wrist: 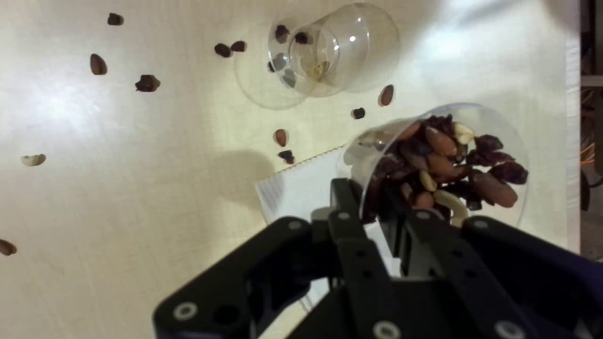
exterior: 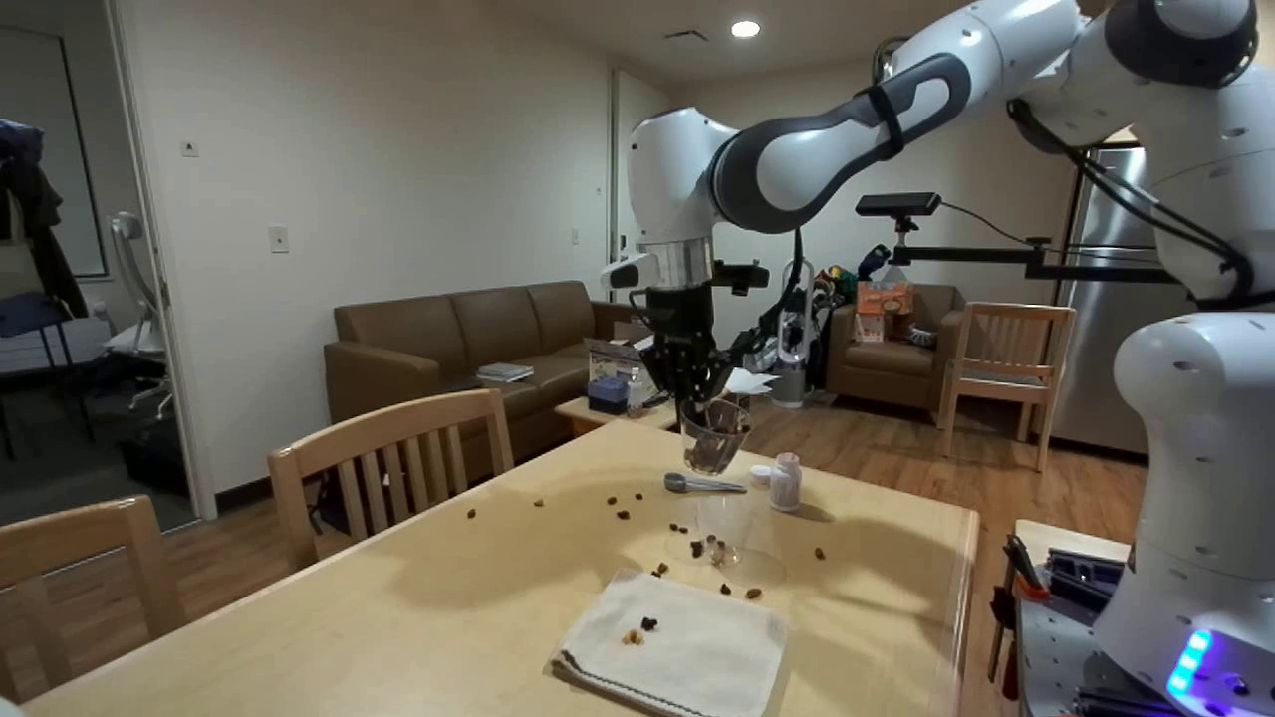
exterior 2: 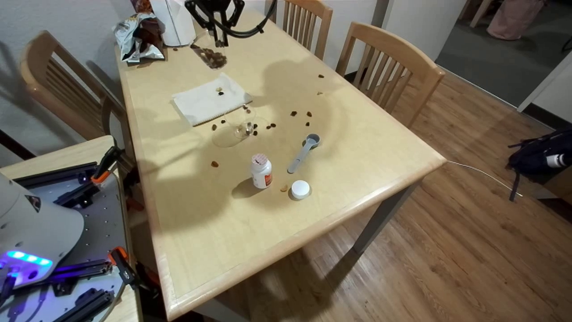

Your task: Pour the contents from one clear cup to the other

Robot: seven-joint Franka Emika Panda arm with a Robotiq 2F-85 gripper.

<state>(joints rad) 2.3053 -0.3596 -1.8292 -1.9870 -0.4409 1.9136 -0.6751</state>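
Higher than the upright cup (wrist: 337, 49), the gripper (wrist: 369, 197) pinches a tilted cup (wrist: 494, 123) by its wall, nuts (wrist: 445, 167) inside; loose pieces (wrist: 223, 50) lie near the upright cup.

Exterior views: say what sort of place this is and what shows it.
Probably a lounge or break room, though a home is possible: a brown sofa, a wooden table, and what looks like a steel refrigerator.

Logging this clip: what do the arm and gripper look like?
The arm is white and rounded, with dark grey panels, a black strap, black cables, a silver wrist collar and blue lights on its base. The gripper is black, with jointed linkages and pale round fasteners.
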